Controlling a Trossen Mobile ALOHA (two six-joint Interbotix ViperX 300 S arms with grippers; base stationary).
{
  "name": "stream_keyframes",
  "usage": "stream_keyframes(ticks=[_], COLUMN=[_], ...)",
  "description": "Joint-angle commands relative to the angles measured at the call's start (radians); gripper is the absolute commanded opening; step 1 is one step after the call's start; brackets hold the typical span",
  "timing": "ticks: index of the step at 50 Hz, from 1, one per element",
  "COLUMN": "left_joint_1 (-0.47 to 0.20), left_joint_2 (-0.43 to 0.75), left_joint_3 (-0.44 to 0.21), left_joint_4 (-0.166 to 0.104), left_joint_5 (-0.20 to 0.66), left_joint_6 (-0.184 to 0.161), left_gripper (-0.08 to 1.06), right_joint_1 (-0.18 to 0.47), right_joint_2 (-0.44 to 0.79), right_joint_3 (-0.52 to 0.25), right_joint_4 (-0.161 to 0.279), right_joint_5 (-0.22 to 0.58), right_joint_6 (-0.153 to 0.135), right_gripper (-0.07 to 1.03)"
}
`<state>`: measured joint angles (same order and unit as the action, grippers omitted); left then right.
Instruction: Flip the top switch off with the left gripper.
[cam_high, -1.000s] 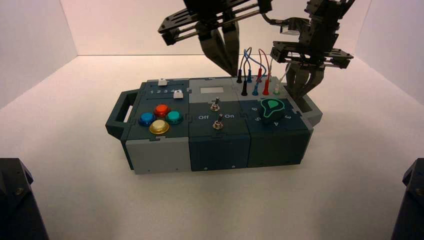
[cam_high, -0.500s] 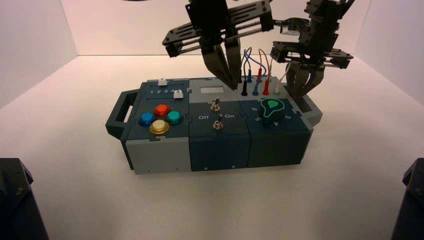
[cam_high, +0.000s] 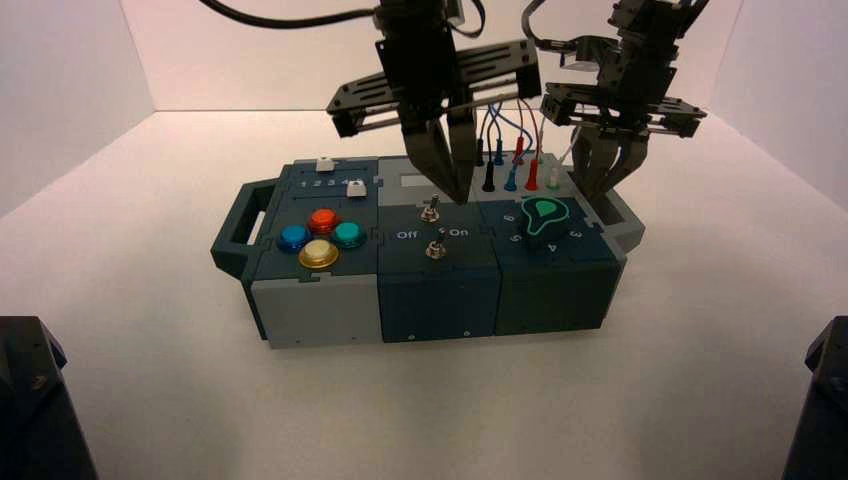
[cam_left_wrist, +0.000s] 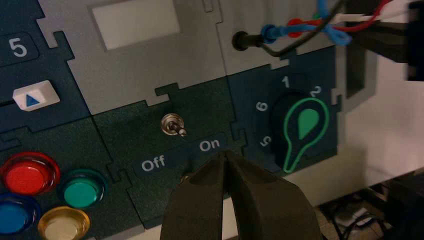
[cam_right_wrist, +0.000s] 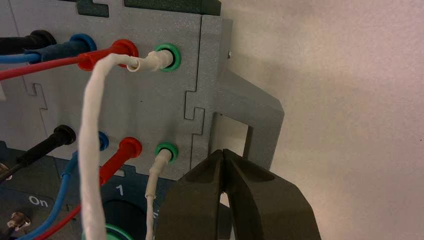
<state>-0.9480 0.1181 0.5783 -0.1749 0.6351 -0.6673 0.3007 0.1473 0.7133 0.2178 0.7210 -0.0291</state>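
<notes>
I have the left gripper (cam_high: 453, 190) hanging over the middle section of the box (cam_high: 420, 300), its two dark fingers (cam_left_wrist: 200, 200) pressed together with nothing between them. From the left wrist camera the joined tips sit right at the "On" lettering (cam_left_wrist: 209, 145), just beside the top switch (cam_left_wrist: 172, 125) and not touching it. That switch (the small silver toggle on a hex nut) stands between the pale label plate (cam_left_wrist: 135, 22) and the "Off"/"On" line, and its lever leans toward the "On" side. The second toggle (cam_high: 436, 248) lies past the lettering, toward the front of the box.

Going outward, the green-rimmed knob (cam_left_wrist: 302, 131) sits on the section beside the switches, with plugged-in wires (cam_high: 510, 140) behind it; the coloured round buttons (cam_high: 321, 238) fill the section on the other side. My right gripper (cam_high: 603, 185) is held at the far right end of the box by the grey handle (cam_right_wrist: 252, 120), fingers closed on nothing.
</notes>
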Motion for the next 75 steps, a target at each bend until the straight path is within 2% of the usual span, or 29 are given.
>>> stream_keyframes(ticks=[1, 14, 47, 75], left_joint_1=[-0.003, 0.005, 0.032, 0.035], left_joint_2=[0.0, 0.008, 0.025, 0.034], left_joint_3=[-0.031, -0.052, -0.052, -0.046], left_joint_4=[0.006, 0.017, 0.034, 0.035], left_joint_5=[-0.003, -0.003, -0.003, -0.003], left_joint_6=[0.002, 0.003, 0.012, 0.02], left_gripper=[-0.03, -0.03, -0.03, -0.03], right_joint_1=[0.014, 0.015, 0.015, 0.014], right_joint_2=[0.04, 0.043, 0.052, 0.058], right_joint_3=[0.011, 0.011, 0.009, 0.008], right_joint_4=[-0.003, -0.003, -0.003, -0.003], right_joint_5=[0.003, 0.005, 0.008, 0.011], right_joint_6=[-0.009, -0.011, -0.012, -0.012], right_gripper=[-0.03, -0.03, -0.02, -0.02])
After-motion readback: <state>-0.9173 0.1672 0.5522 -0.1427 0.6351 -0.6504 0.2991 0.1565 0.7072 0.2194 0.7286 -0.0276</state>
